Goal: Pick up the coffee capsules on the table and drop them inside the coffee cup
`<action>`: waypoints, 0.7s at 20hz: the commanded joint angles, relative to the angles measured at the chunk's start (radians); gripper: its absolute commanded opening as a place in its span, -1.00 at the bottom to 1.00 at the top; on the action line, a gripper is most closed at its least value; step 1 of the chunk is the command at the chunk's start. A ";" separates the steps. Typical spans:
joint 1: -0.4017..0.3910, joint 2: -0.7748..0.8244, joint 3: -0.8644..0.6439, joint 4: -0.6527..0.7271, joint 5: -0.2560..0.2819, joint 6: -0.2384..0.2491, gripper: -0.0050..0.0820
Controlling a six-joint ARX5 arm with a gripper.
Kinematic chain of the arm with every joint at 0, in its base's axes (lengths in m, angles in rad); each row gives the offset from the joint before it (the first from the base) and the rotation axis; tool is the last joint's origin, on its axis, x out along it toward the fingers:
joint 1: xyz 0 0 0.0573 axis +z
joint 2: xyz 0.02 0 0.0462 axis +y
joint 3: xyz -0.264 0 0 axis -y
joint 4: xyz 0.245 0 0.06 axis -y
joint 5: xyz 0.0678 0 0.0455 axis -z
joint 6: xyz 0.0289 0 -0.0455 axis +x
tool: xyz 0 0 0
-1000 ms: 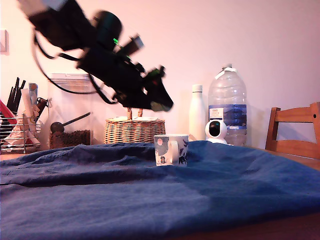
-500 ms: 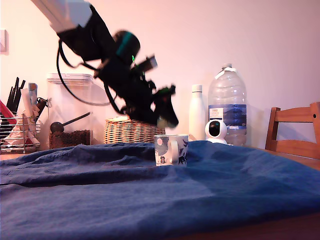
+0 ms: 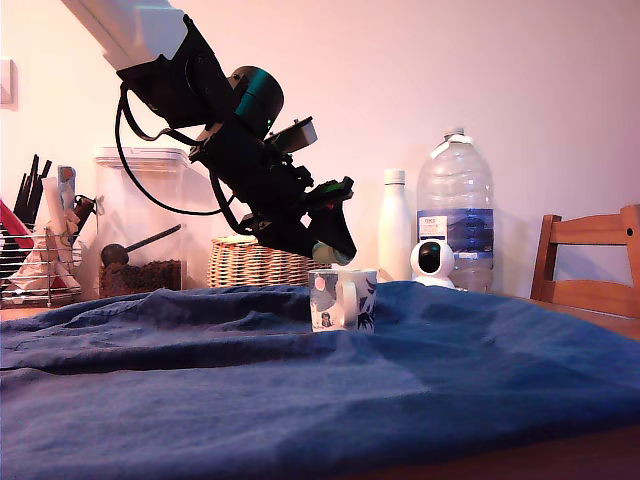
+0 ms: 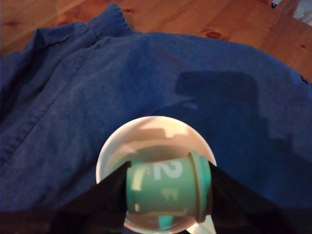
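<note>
1. The hand [image 4: 163,195] is clamped across a pale green capsule [image 4: 168,187], lying sideways between its fingers, directly above the coffee cup [image 3: 343,299].
2. The capsule looks light, stiff and slick; gripping its two ends suits it.
3. Beyond the cup, blue cloth [image 4: 97,92] covers the table [image 4: 234,24].

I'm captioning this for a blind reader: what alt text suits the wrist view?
A pale green coffee capsule lies sideways in the gripper, directly above the open white cup. Wrinkled blue cloth covers the wooden table.
</note>
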 commanded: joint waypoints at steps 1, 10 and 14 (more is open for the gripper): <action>-0.003 0.025 0.000 0.004 -0.003 0.004 -0.60; -0.003 0.025 0.000 0.006 -0.003 0.005 0.38; -0.003 0.023 0.000 0.005 -0.003 0.005 0.31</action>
